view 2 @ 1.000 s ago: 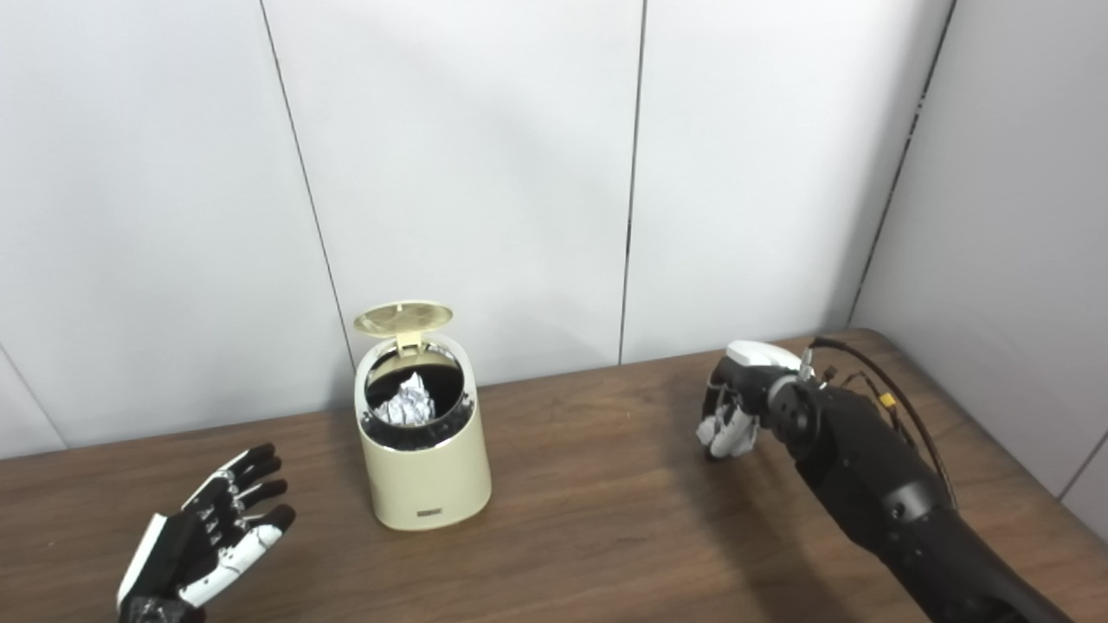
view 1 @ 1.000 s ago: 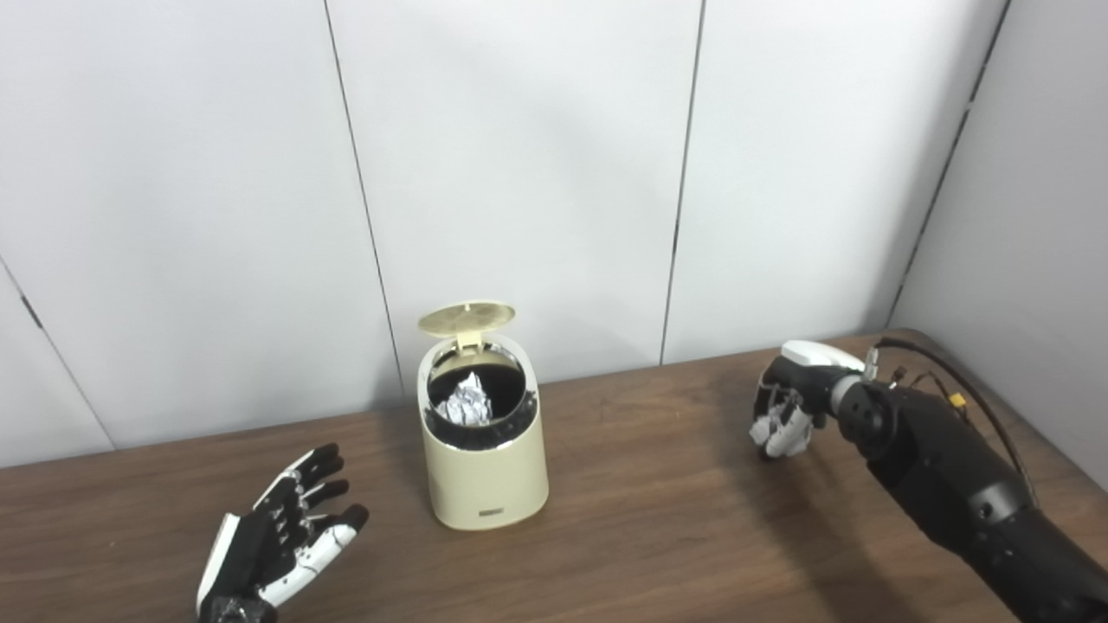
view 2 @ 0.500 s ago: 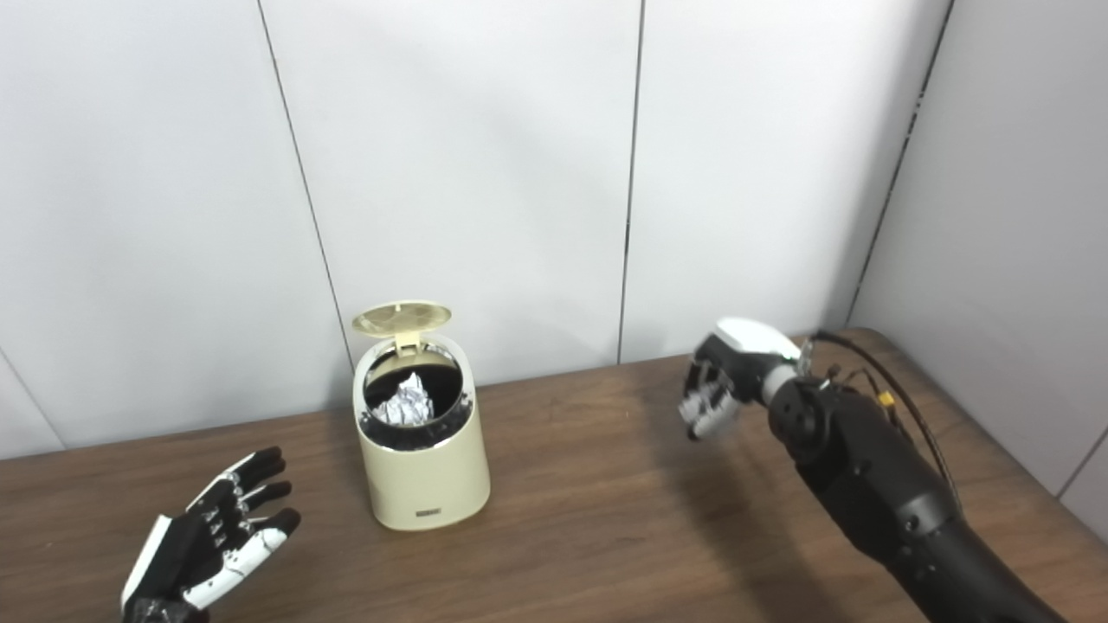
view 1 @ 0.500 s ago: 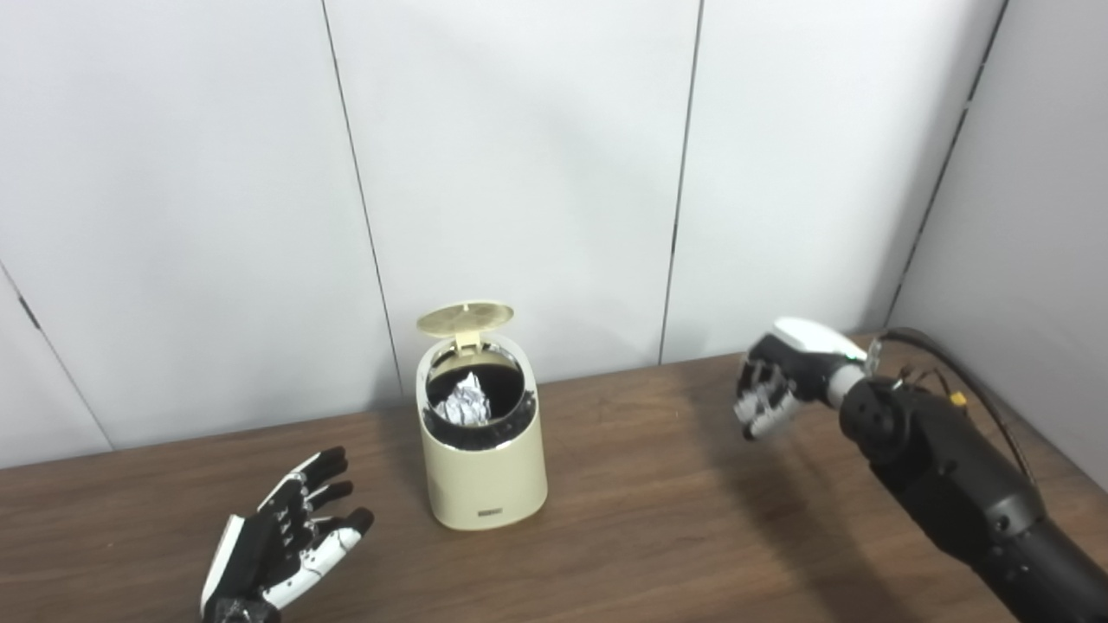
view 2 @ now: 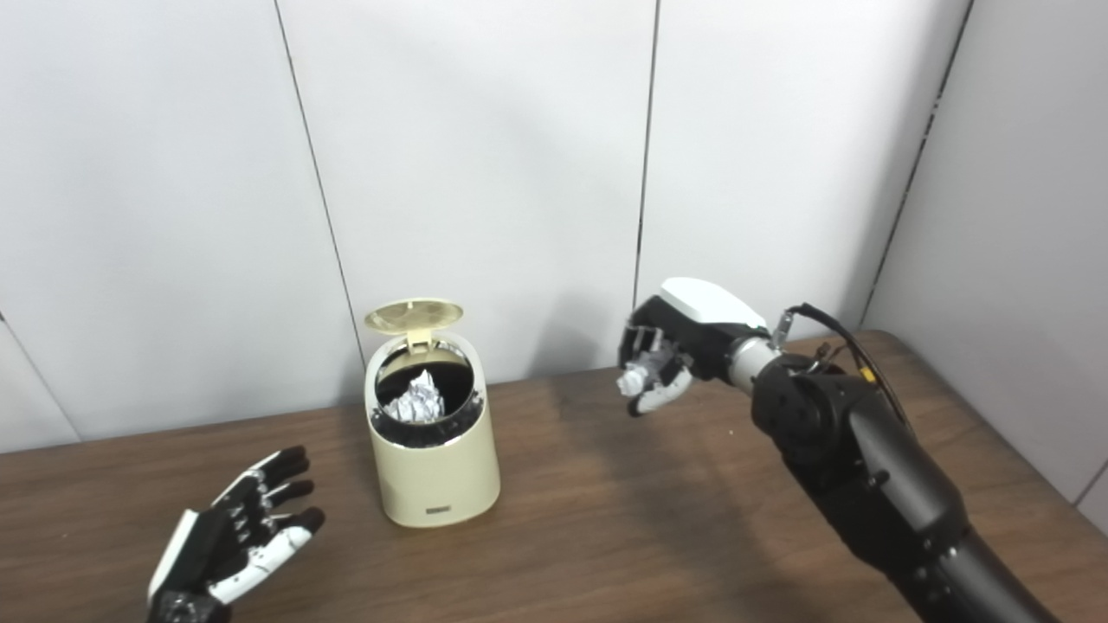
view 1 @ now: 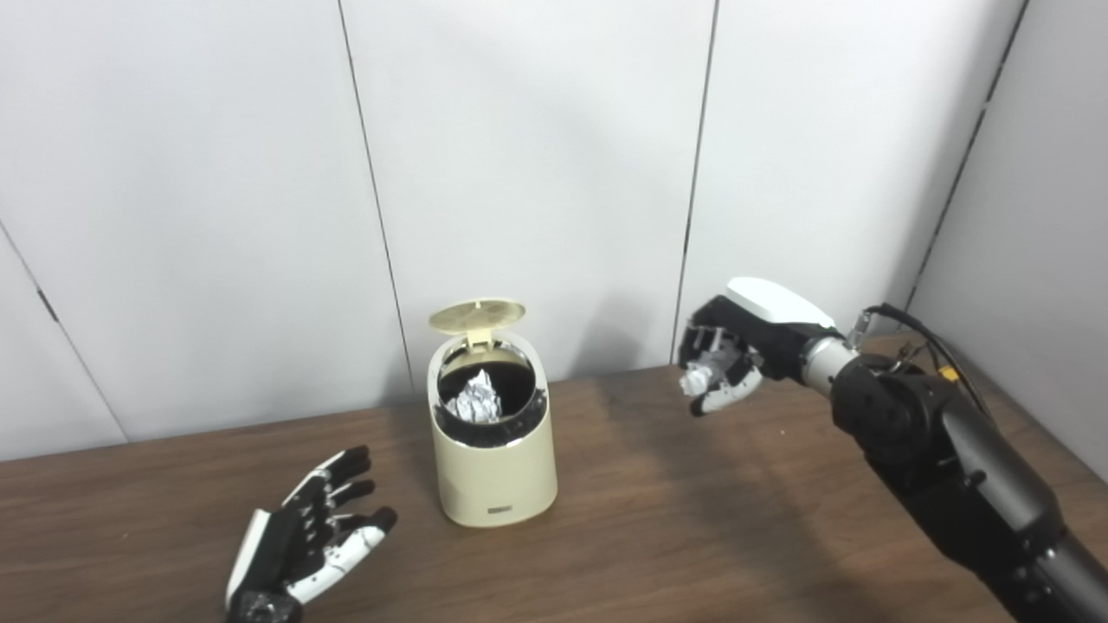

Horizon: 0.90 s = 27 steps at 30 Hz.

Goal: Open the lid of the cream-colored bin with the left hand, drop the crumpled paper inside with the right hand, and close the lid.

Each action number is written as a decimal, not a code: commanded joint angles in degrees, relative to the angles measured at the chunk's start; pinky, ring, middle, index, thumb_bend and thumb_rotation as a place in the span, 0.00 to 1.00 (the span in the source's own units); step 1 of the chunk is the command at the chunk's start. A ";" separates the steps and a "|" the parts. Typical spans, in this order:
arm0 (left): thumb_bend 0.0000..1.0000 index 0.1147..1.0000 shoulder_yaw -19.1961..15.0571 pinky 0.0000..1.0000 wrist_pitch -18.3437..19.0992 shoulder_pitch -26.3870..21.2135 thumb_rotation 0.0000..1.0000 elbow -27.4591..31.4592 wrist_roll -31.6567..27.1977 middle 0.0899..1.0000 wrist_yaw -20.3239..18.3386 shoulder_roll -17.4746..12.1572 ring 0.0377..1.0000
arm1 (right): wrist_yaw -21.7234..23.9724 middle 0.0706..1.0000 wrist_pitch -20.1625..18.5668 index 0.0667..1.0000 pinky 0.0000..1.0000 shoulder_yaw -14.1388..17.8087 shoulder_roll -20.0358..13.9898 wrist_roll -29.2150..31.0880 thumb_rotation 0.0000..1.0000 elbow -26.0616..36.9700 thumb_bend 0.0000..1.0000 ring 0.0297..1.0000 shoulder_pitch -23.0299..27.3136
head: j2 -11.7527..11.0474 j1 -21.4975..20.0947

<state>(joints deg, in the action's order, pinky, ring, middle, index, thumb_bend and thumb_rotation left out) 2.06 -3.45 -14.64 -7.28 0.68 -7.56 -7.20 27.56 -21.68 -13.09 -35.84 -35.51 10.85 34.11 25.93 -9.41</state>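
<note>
- Since a second ago the right hand (view 1: 723, 359) has risen from the table surface and swung inward toward the bin; it now hangs in the air above the wooden table (view 1: 692, 536), to the right of the bin and still well apart from it; the camera view has also shifted slightly.
- The right hand's fingers are curled around a small wad of crumpled paper (view 1: 695, 381), white and wrinkled, visible at the fingertips; the grip looks closed on it.
- The cream-colored bin (view 1: 493, 459) stands upright near the middle of the table, close to the white panelled wall (view 1: 537, 156); its round lid (view 1: 477, 314) is tipped up and back on its hinge, so the mouth is open.
- Inside the bin, against a dark liner, another crumpled paper ball (view 1: 478, 402) already lies.
- The left hand (view 1: 303, 545) rests low at the near left of the table, palm up, fingers spread and holding nothing; it is apart from the bin and not touching the lid.
- Step in hand, as a judgement: the lid-opening is done; the paper is being carried to the bin.
- The next move calls for bringing the right hand over the open mouth, clear of the raised lid, then loosening the fingers; afterwards the lid must be closed.
</note>
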 commanded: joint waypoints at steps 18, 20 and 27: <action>0.70 0.86 1.20 0.74 -4.46 -3.32 0.35 -3.33 3.69 0.84 2.35 2.59 0.80 | 3.31 0.45 -4.28 0.44 0.53 -2.31 14.27 -6.80 0.00 4.23 0.52 0.42 9.35 | -0.97 4.54; 0.70 0.86 1.21 0.73 -4.65 -3.58 0.35 -3.79 3.77 0.83 2.50 2.84 0.80 | 3.22 0.45 -4.18 0.44 0.53 -2.68 14.92 -6.92 0.00 3.68 0.52 0.42 9.37 | -1.06 5.00; 0.72 0.86 1.25 0.71 -5.37 -4.28 0.37 -5.08 3.60 0.83 2.84 3.54 0.80 | 2.26 0.45 -4.51 0.44 0.45 -3.30 17.29 -6.61 0.00 1.40 0.52 0.42 9.49 | -1.58 6.08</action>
<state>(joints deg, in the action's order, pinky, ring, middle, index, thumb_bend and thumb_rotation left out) 3.26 -6.05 -16.76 -12.91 4.31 -5.39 -3.92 31.65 -26.40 -16.89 -18.84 -41.78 11.81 40.71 24.35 -3.43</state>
